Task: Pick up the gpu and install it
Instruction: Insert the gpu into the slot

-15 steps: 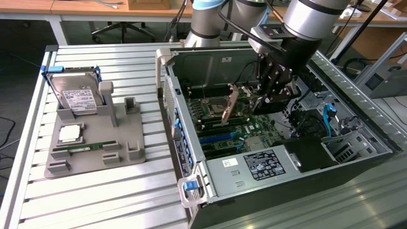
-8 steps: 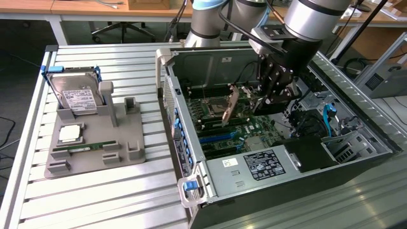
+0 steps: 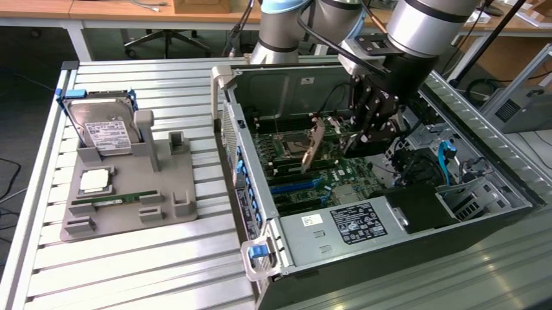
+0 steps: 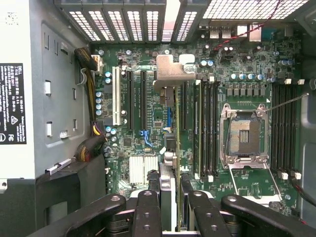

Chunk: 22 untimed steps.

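Gripper (image 4: 173, 200), fingers (image 4: 147, 213) clamped on the gpu (image 3: 315, 145), holds the card edge-down above the motherboard (image 3: 340, 175) slots inside the open computer case (image 3: 285, 84).

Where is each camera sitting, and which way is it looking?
Exterior view: off the arm, up high, looking down at the table and the open computer case; the arm and gripper show.
Wrist view: on the wrist, looking along the gripper into the case at the motherboard; its fingers show.
Shared: the gripper, shut on the gpu, and the motherboard.
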{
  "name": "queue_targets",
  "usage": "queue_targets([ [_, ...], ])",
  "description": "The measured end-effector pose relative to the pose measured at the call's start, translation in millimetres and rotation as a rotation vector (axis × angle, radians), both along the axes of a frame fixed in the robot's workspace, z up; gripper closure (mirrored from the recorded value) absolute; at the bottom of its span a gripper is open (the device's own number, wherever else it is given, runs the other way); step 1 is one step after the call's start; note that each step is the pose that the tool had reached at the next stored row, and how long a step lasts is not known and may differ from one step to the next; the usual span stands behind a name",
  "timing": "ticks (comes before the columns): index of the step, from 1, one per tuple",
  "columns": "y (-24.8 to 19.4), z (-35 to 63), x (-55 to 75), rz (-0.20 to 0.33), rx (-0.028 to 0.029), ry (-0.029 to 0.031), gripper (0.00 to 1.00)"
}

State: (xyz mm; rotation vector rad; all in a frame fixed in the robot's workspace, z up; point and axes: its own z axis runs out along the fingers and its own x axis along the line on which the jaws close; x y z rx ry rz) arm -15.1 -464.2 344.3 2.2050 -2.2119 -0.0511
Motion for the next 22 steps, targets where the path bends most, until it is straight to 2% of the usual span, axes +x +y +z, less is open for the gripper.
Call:
queue_targets([
  [22, -4.5, -0.5, -0.5, 0.000, -0.0036, 0.0000, 0.73],
])
